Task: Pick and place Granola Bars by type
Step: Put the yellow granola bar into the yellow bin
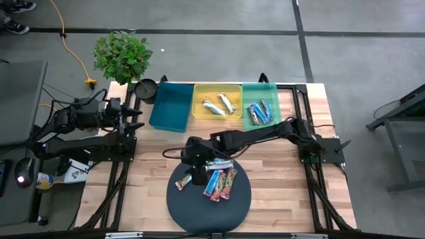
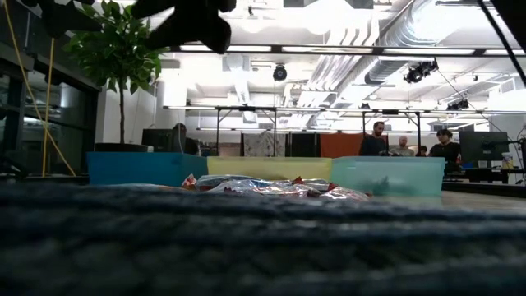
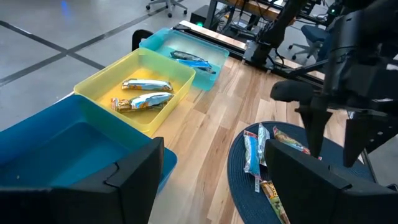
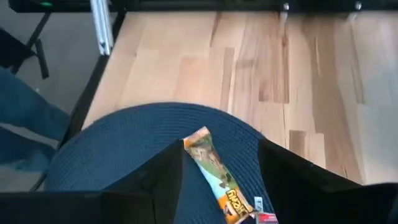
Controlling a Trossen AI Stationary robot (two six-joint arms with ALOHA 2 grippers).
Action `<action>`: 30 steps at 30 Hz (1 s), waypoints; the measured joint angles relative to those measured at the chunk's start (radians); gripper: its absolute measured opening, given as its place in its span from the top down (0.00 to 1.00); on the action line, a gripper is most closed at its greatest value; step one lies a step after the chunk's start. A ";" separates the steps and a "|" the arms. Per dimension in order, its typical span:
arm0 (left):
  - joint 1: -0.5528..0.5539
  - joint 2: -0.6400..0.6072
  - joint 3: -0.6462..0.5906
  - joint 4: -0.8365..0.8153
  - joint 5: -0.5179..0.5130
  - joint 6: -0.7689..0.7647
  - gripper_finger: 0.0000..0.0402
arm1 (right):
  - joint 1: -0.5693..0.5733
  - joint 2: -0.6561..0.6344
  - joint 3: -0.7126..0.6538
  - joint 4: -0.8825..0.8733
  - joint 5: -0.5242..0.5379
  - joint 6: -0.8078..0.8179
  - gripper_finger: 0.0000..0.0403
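Several granola bars [image 1: 220,183] in blue and pink multicolour wrappers lie flat on a round dark-blue mat [image 1: 199,211] near the table's near edge. My right gripper [image 1: 198,176] is open over the mat's left part. In its wrist view [image 4: 219,149] the fingers stand on either side of an orange-brown bar [image 4: 219,177], and I see no touch. Its open fingers [image 3: 313,127] also show in the left wrist view, pointing down. My left gripper [image 1: 133,118] waits open [image 3: 211,180] at the table's left edge.
Three bins line the far edge: blue [image 1: 171,106], yellow [image 1: 234,89] holding silver-white bars [image 3: 146,93], teal [image 1: 273,89] holding blue bars [image 1: 259,111]. A potted plant [image 1: 121,56] and a black round object [image 1: 146,88] stand at the far left corner. People stand in the room beyond [image 2: 378,140].
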State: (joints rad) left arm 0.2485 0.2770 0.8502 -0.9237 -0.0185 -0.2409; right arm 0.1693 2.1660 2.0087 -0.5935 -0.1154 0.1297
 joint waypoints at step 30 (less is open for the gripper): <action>0.000 0.000 0.000 0.000 0.000 0.000 0.32 | 0.007 0.230 0.137 -0.150 -0.044 -0.335 0.53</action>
State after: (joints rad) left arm 0.2485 0.2768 0.8505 -0.9234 -0.0189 -0.2408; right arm 0.1762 2.3957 2.1452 -0.7437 -0.1593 -0.2050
